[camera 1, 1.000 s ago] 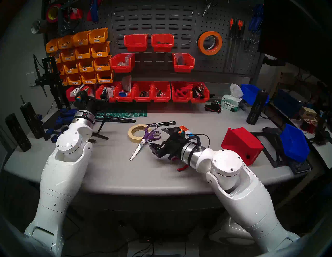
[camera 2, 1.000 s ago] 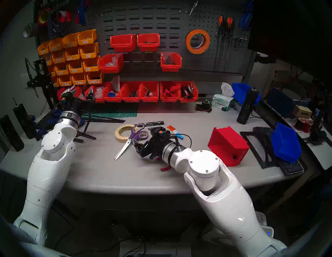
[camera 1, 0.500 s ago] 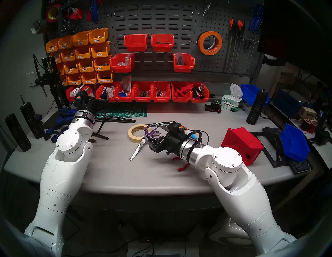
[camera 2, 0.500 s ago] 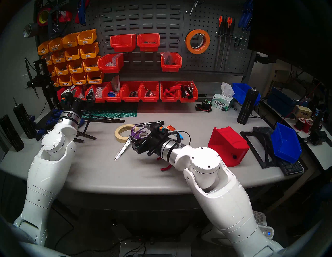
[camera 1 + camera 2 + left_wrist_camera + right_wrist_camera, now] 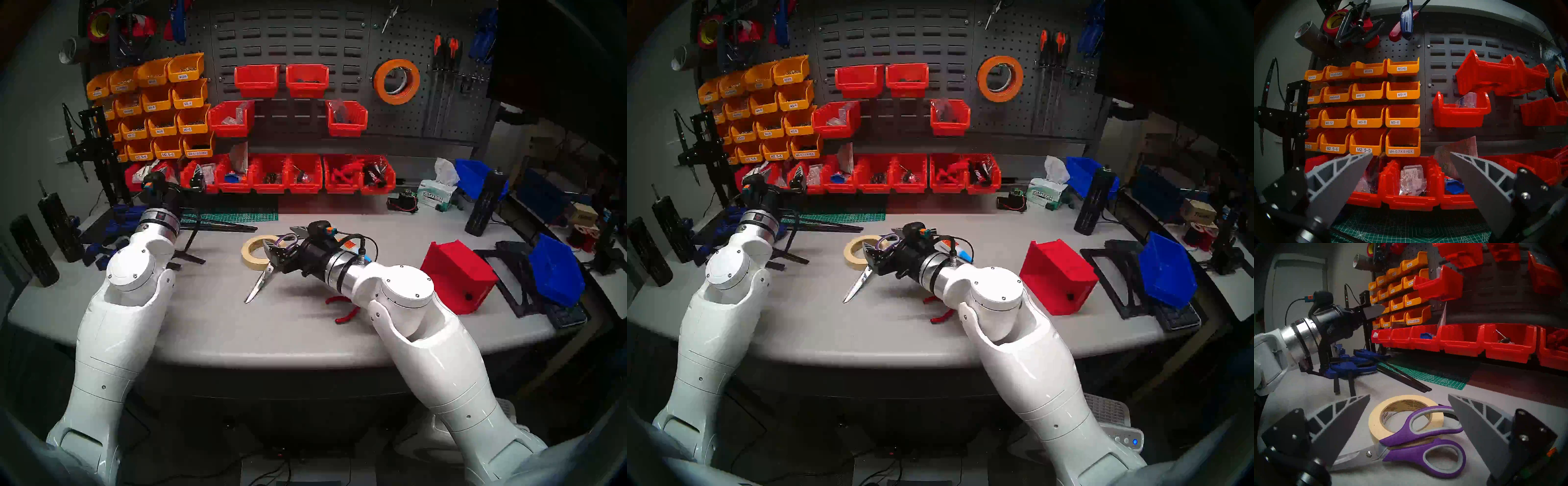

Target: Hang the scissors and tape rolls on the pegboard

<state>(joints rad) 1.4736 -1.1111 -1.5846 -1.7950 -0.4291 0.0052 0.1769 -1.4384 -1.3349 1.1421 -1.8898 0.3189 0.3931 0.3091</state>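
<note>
The grey bench (image 5: 210,325) bears cream tape (image 5: 252,253), scissors (image 5: 259,286) across it; red pliers (image 5: 342,307), red bin (image 5: 458,275).

My right arm (image 5: 424,339) reaches in from the lower right across the bench, its white forearm bent at the elbow and the silver wrist (image 5: 342,276) angled toward the upper left. My right gripper (image 5: 1408,414) lies about level and low over the surface, its two grey ribbed fingers (image 5: 1342,421) spread wide apart, gripping nothing. My left arm (image 5: 115,322) rises from the lower left, forearm steep, wrist (image 5: 159,220) turned toward the back wall. My left gripper (image 5: 1411,171) points slightly upward, clear of the surface, its fingers (image 5: 1339,179) also held wide apart and empty
</note>
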